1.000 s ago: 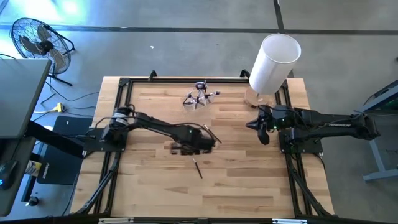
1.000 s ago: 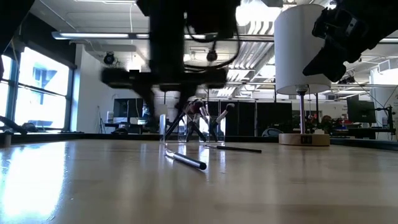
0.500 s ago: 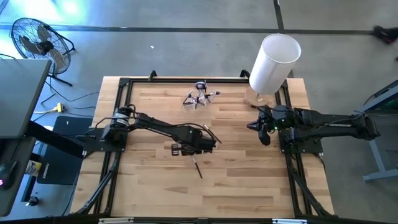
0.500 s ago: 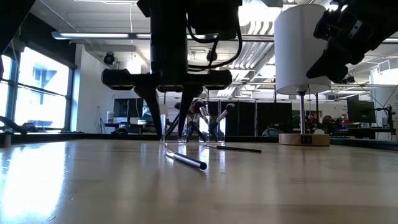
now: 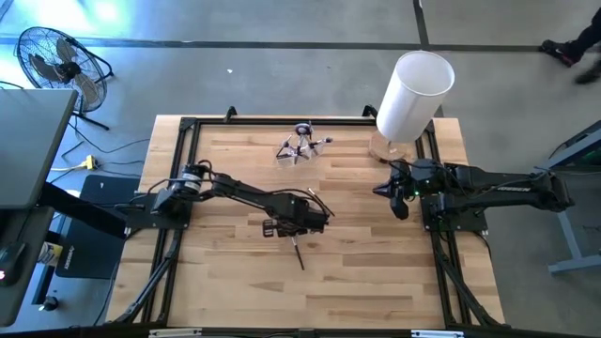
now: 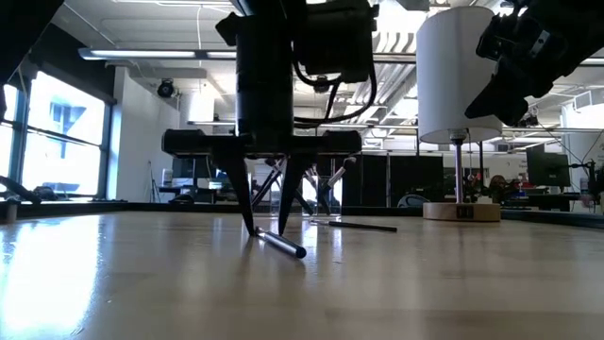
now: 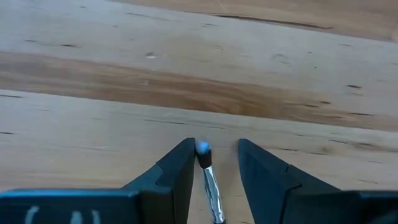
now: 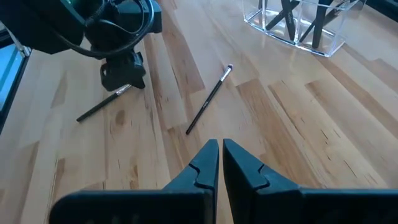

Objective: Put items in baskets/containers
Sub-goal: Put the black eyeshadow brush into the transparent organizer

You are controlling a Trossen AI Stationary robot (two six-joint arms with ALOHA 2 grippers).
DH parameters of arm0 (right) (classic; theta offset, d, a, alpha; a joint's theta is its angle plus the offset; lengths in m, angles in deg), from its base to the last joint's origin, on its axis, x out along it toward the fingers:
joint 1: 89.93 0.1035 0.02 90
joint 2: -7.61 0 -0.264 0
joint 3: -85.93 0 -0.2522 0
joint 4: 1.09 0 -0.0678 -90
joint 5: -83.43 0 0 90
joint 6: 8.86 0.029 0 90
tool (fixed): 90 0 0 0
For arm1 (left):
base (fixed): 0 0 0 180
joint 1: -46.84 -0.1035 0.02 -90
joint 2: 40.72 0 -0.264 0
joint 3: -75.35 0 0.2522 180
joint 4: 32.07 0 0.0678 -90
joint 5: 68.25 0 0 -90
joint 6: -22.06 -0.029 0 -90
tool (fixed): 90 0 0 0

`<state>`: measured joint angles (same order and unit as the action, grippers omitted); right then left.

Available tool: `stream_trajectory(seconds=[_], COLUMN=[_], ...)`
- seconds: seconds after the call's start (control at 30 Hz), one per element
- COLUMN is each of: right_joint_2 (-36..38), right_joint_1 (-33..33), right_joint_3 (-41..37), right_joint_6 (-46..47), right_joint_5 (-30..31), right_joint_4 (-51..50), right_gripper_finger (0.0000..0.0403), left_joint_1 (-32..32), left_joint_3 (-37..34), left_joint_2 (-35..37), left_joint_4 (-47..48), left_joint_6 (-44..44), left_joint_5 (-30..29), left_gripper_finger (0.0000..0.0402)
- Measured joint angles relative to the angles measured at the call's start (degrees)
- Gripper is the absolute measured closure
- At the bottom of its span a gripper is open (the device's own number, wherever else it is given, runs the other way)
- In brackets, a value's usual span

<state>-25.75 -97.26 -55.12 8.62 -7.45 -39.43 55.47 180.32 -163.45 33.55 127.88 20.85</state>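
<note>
Makeup brushes stood in a clear holder [image 5: 300, 148] near the desk's [image 5: 376, 272] far edge; 2 lay mid-desk, 1 brush [image 7: 210, 186] between the left gripper's [image 7: 212, 163] open fingers, while the closed right gripper [image 8: 221, 155] hovered at the right edge.

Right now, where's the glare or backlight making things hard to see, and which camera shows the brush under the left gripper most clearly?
Low view: bright windows and ceiling lights behind leave the left gripper a dark silhouette, with sheen on the table. Left wrist view: even light, and the brush lies plainly between the open fingers. High view: glare at the upper left corner; the brush is only a thin dark line.
</note>
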Motion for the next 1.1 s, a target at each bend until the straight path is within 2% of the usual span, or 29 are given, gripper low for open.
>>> stream_trajectory(seconds=[0.3,0.4,0.53,0.7,0.73,0.8,0.9,1.0,1.1], right_joint_2=[0.0,0.0,0.0,0.0,0.0,0.0,0.0,0.0,0.0], right_joint_1=[0.0,0.0,0.0,0.0,0.0,0.0,0.0,0.0,0.0], right_joint_3=[0.0,0.0,0.0,0.0,0.0,0.0,0.0,0.0,0.0], right_joint_6=[0.0,0.0,0.1,0.3,0.4,0.4,0.4,0.4,0.5], right_joint_5=[0.0,0.0,0.0,0.0,0.0,0.0,0.9,2.3,4.7], right_joint_4=[0.0,0.0,0.0,0.0,0.0,0.2,0.8,2.3,4.4], right_gripper_finger=[0.0391,0.0391,0.0391,0.0391,0.0391,0.0391,0.0391,0.0391,0.0391], left_joint_1=[-0.3,-1.6,-3.0,-5.4,-5.8,-5.9,-6.3,-7.1,-8.2], left_joint_3=[-0.1,-0.2,-0.2,0.5,1.4,4.0,10.0,14.5,16.6], left_joint_2=[-0.1,-0.2,-0.2,-0.4,-0.3,0.0,0.9,3.9,6.6], left_joint_4=[-0.5,-0.6,-1.3,-1.3,-1.1,-1.9,-2.1,-3.4,-14.3], left_joint_6=[-6.9,-10.5,-18.4,-35.1,-37.7,-44.0,-51.7,-65.0,-79.3], left_joint_5=[-4.7,-1.7,0.7,4.2,3.6,-4.0,-12.3,-15.0,-16.5], left_gripper_finger=[0.0282,0.0312,0.0387,0.0394,0.0397,0.0397,0.0399,0.0400,0.0400])
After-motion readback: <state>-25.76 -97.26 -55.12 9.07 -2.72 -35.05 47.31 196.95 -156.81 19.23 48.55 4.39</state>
